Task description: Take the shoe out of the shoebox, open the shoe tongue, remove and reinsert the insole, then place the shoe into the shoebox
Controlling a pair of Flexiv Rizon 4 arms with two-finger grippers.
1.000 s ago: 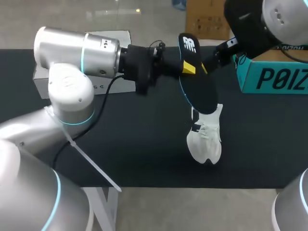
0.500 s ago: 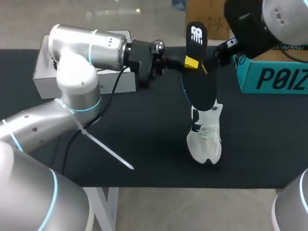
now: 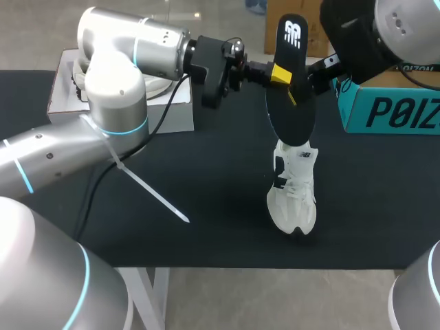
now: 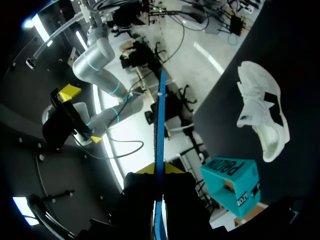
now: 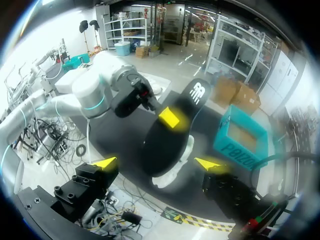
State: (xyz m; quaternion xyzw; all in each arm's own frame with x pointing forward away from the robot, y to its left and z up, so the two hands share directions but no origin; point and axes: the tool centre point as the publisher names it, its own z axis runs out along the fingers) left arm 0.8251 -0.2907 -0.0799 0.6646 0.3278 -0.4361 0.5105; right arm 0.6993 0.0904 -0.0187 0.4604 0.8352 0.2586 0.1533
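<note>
L fingers (image 3: 279, 74) clamped on insole (image 3: 291, 110), held roughly level, well above shoe (image 3: 294, 196) on surface (image 3: 206, 172); R fingers (image 5: 106, 162) apart, near insole.

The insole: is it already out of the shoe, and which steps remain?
Done: the shoe lies on the table, outside the teal shoebox, and the insole is out of it. In hand: the left gripper holds the insole in the air above the shoe. Left: put the insole back in, then place the shoe into the shoebox.
</note>
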